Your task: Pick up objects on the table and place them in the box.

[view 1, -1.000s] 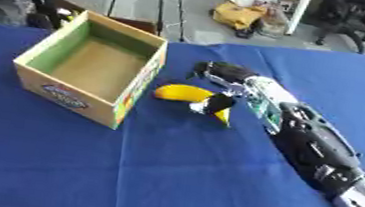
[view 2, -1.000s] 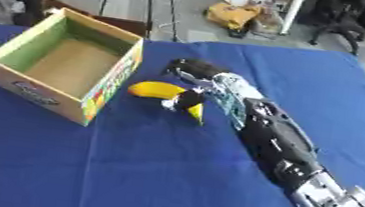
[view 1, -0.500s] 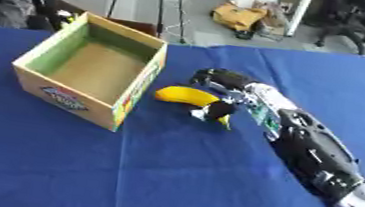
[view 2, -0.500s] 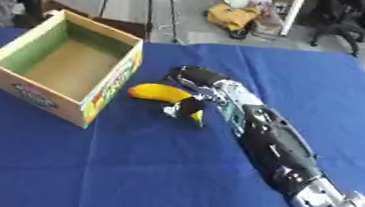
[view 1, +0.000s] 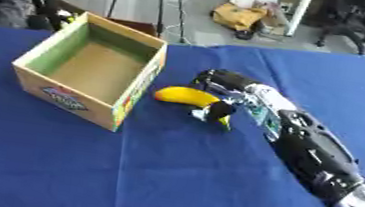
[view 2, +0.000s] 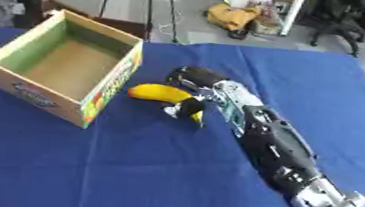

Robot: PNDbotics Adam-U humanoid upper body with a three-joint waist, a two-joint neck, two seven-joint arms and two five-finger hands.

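A yellow banana (view 1: 184, 96) lies on the blue table just right of the open cardboard box (view 1: 89, 74). My right hand (view 1: 221, 91) reaches in from the lower right and sits over the banana's right end, with fingers curled above it and the thumb (view 1: 211, 113) down in front of it. The box has a green inner wall and a brown floor, and nothing shows inside it. My left hand is in no view.
The blue cloth (view 1: 151, 172) covers the whole table. Beyond the far edge stand a tripod (view 1: 160, 1), a yellow bag (view 1: 237, 16), an office chair (view 1: 347, 21), and a seated person at the far left.
My right hand has moved down slightly over the banana's right end. The banana and box stay in about the same place on the table.
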